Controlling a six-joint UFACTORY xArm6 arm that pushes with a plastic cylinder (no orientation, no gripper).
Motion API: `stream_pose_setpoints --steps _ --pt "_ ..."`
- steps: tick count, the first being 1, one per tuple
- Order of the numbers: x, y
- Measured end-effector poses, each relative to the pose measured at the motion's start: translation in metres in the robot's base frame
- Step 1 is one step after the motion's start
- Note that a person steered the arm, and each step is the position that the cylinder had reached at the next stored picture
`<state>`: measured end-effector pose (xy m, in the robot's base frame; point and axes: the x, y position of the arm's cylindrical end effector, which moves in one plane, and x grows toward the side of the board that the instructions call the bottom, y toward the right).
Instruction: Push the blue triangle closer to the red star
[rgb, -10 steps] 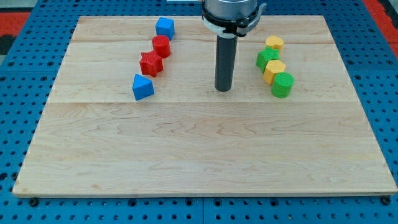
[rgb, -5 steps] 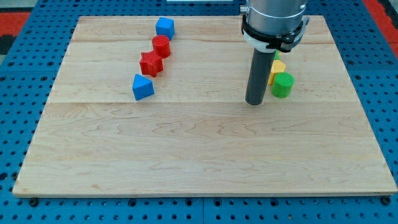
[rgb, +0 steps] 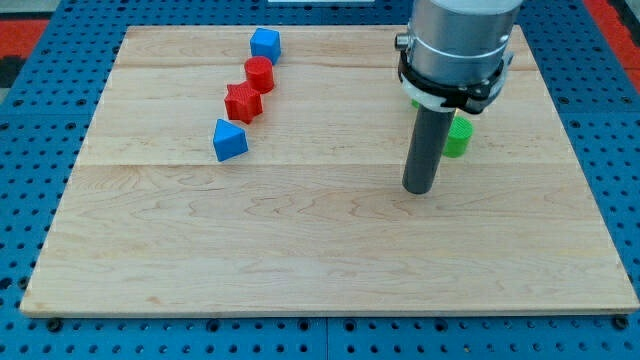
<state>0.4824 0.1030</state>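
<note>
Meanwhile, my tip (rgb: 420, 190) stood on the pale wooden board (rgb: 320, 250), right of the board's middle and well apart from the blocks on the view's left. I carried no jaws at all, only the straight dark rod, so nothing was gripped. The blue triangle block (rgb: 229, 140) lay left of centre, just below and slightly left of the red star block (rgb: 242, 102), with a narrow strip of wood showing between them. Above the star, touching it or nearly so (I could not tell which), sat a red cylinder block (rgb: 260, 73), and further up a blue cube-like block (rgb: 265, 43). Behind the rod, at the view's right, a green round block (rgb: 457, 137) peeked out, half hidden.
</note>
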Motion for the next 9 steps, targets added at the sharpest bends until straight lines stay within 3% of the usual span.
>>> stream_pose_setpoints --steps 2,5,6,8,9 --pt "0.0 -0.038" --pt "-0.025 -0.262" --pt "-0.052 -0.289" --pt "-0.057 -0.198" --pt "-0.062 -0.197"
